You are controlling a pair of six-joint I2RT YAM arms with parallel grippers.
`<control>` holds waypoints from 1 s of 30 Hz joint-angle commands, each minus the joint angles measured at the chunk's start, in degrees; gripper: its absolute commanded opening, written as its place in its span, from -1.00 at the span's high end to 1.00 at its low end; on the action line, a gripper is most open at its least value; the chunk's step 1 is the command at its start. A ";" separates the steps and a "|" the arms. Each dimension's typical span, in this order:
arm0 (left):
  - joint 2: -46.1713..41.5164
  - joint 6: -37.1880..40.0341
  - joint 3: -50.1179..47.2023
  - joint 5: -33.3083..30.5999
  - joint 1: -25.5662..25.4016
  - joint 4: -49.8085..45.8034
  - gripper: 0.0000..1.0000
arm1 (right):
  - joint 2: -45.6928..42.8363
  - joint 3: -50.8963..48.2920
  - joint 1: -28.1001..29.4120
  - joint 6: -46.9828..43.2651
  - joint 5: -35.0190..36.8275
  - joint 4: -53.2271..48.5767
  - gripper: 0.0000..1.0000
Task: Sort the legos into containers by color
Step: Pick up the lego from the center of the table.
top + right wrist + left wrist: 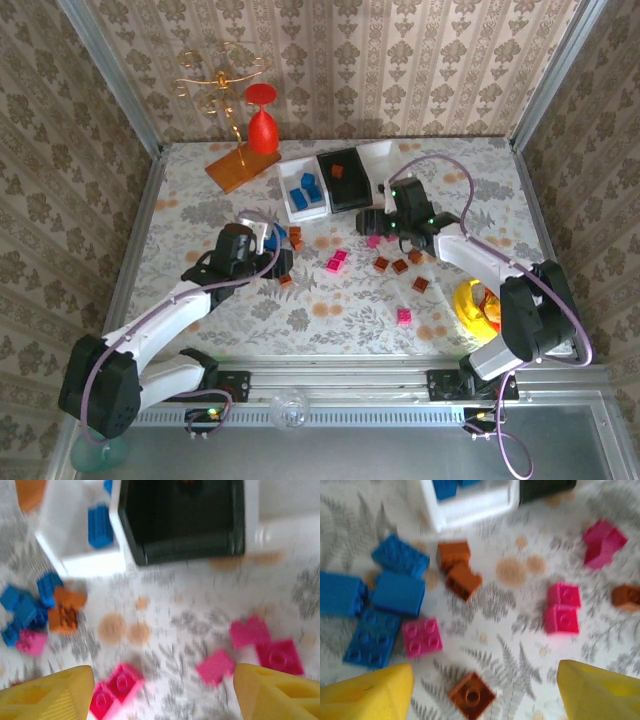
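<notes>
From above, a table [190, 215] covered in a pale floral-print cloth sits between walls of damask wallpaper. Small studded plastic legos [338, 262] in magenta, orange-brown and blue lie scattered mid-table between two arms. Behind them three rectangular bins stand side by side: a white bin [303, 213] holding blue bricks, a black bin [350, 188] holding one orange-brown brick, and a second white bin [380, 153]. Farther back lie a flat orange board [238, 165], a curly gold wire stand [215, 80] and a glossy red goblet shape [262, 125]. Yellow bananas and other toy fruit lie beside the right arm. The left gripper [485, 680] hangs over a blue cluster [395, 587], yellow jaws spread, empty. The right gripper [164, 680] hovers over magenta bricks [117, 687], jaws apart, empty.
</notes>
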 commanded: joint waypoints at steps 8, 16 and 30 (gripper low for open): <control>11.64 -12.78 -0.66 -8.19 -9.43 -1.57 -0.51 | -3.43 -8.45 2.08 -1.95 0.07 7.91 -0.71; 22.46 -11.99 5.25 -12.65 -9.87 -1.37 -0.32 | -4.91 -11.96 3.15 -0.91 0.97 11.59 -0.73; 26.38 -9.23 13.30 -18.98 -14.75 1.04 0.30 | -9.31 -14.57 3.01 1.19 3.74 12.74 -0.73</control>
